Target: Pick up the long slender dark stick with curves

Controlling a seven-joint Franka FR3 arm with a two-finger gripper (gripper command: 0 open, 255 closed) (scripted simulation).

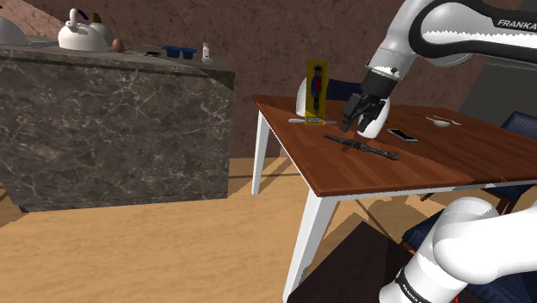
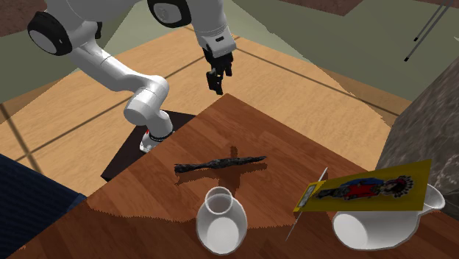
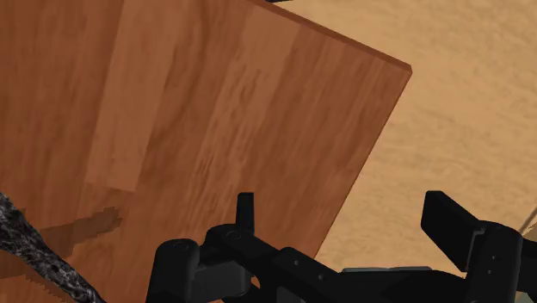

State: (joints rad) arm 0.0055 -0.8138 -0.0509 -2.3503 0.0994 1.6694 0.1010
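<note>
Stick [image 1: 361, 146] [image 2: 219, 163] [image 3: 34, 250]: long, thin, dark grey-black, rough knobbly skin, wavy along its length. It lies flat on the brown wood-grain surface [image 1: 430, 163] [image 2: 309, 158] [image 3: 215, 112], roughly mid-top, with nothing touching it. In the second exterior view a dark shadow crosses its middle.

Pincer [image 1: 349, 127] [image 2: 218, 87] [image 3: 347, 211]: all black, blocky, fingers [image 3: 246, 207] apart with nothing between them. It hangs in the air above the surface, clear of the stick. In the shoulder view it sits over the stick's end on that view's left. The wrist view looks down at the surface's sharp corner, with a middle stretch of the stick crossing the lower left corner of the view.

Vase [image 2: 221, 224] [image 1: 376, 120]: plain white, smooth, round belly, narrow neck, open mouth, upright, near the stick but apart from it.

Box [image 1: 317, 89] [image 2: 364, 189]: flat yellow card shape with a red and blue figure printed on it, standing just beside a white smooth jug [image 2: 375, 224] with a pouring lip. Whether they touch, cannot tell.

Phone [image 1: 402, 135]: thin flat slab, dark face, pale rim, lying on the surface past the vase.

The surface stands on white slanted legs [image 1: 305, 237] over a tan wood floor [image 1: 172, 250].

Counter [image 1: 112, 129]: a grey veined stone block at the shoulder view's left, with a white rounded kettle [image 1: 82, 33] on top.
</note>
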